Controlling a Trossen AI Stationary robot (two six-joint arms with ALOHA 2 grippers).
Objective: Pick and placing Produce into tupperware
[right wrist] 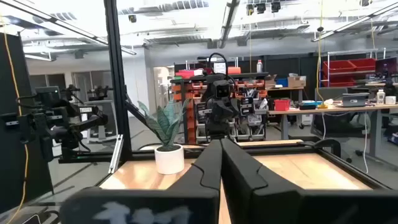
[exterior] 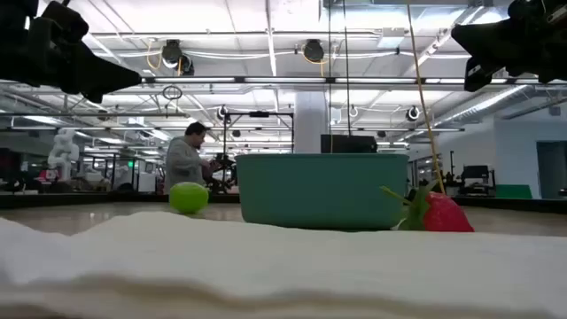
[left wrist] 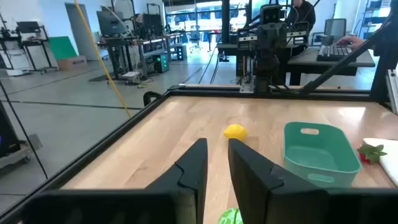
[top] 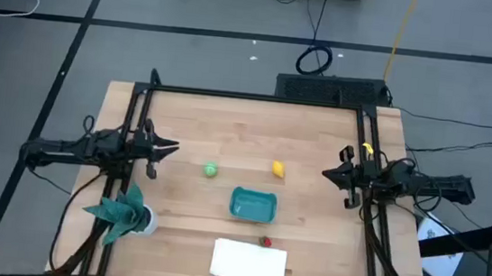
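On the wooden table lie a green round piece (top: 210,169), a yellow lemon-like piece (top: 277,168) and a small red piece (top: 265,242). The teal tupperware (top: 252,205) stands between them with nothing in it. The red piece lies by its near right corner, next to a white sheet. My left gripper (top: 173,147) hovers at the table's left, pointing level toward the green piece (left wrist: 230,216), its fingers (left wrist: 198,163) a narrow gap apart. My right gripper (top: 326,174) hovers at the right, shut (right wrist: 221,144), pointing level toward the yellow piece.
A flat white rectangle (top: 248,262) lies at the near edge. A teal leafy plant in a white pot (top: 121,209) stands at the near left, close to my left arm. A black frame (top: 259,98) borders the table. A person (exterior: 186,159) stands far behind.
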